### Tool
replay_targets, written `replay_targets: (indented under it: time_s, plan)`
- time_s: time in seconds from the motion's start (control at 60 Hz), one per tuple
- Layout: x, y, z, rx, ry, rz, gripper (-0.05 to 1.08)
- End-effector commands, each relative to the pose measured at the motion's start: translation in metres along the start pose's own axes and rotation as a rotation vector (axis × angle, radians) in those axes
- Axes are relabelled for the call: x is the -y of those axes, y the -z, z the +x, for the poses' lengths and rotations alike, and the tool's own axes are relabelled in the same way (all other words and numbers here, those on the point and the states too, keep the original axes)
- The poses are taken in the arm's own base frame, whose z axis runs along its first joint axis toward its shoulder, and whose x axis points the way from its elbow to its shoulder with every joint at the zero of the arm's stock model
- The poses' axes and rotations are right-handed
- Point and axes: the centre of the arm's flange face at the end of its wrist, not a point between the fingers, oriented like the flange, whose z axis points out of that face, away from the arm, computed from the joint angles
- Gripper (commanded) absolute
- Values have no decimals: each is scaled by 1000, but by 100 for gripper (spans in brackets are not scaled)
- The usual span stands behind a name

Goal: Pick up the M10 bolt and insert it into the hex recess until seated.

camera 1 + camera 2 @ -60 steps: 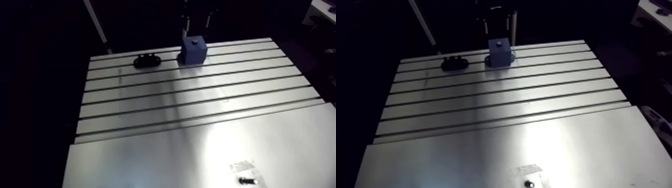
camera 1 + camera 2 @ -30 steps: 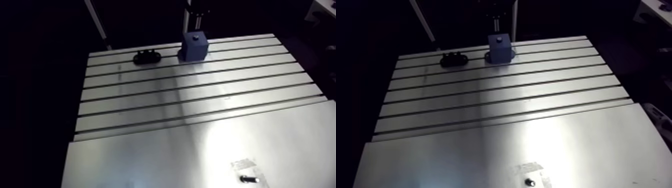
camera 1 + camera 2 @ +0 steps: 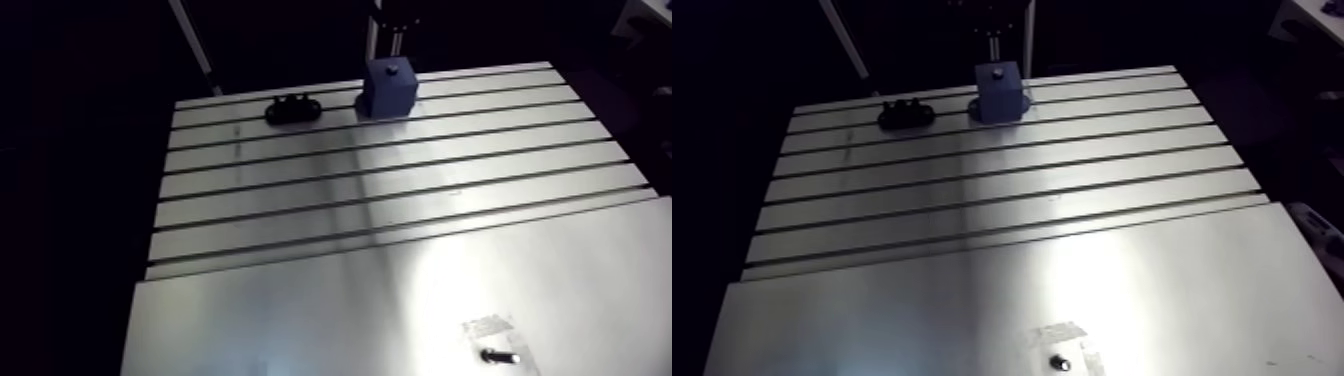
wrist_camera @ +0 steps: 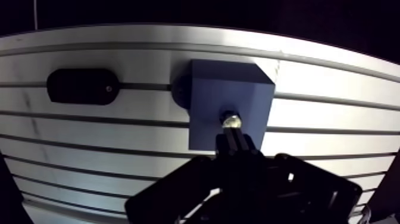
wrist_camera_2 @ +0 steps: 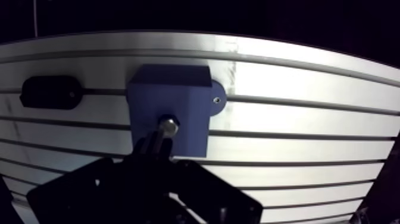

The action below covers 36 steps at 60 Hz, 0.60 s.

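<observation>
**Arm shifts; bolt at the block**

The table [image 3: 400,250], blue block [image 3: 388,90] and black fixture [image 3: 292,109] lie as before; the arm view has slid, so the arm moved. The gripper [image 4: 235,140] hangs over the block; its opening cannot be told. The bolt [image 4: 231,120] shows bright at the block's top, judged inserted, seating unconfirmed. Another small bolt [image 3: 495,356] lies well apart.

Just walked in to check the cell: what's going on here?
The arm's end effector hangs right over the blue block on the slotted table. A bolt head shows on the block's top, apparently in its recess. A black part sits beside the block; a small dark fastener lies on the near plate.
</observation>
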Motion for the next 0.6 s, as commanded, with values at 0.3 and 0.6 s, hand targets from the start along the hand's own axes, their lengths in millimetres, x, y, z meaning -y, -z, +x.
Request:
replay_targets:
  time_s: [0.3,0.6]
  plan:
    - [-6,-5,1,-18,6,-3,108]
    - [-4,-13,0,-19,18,-2,108]
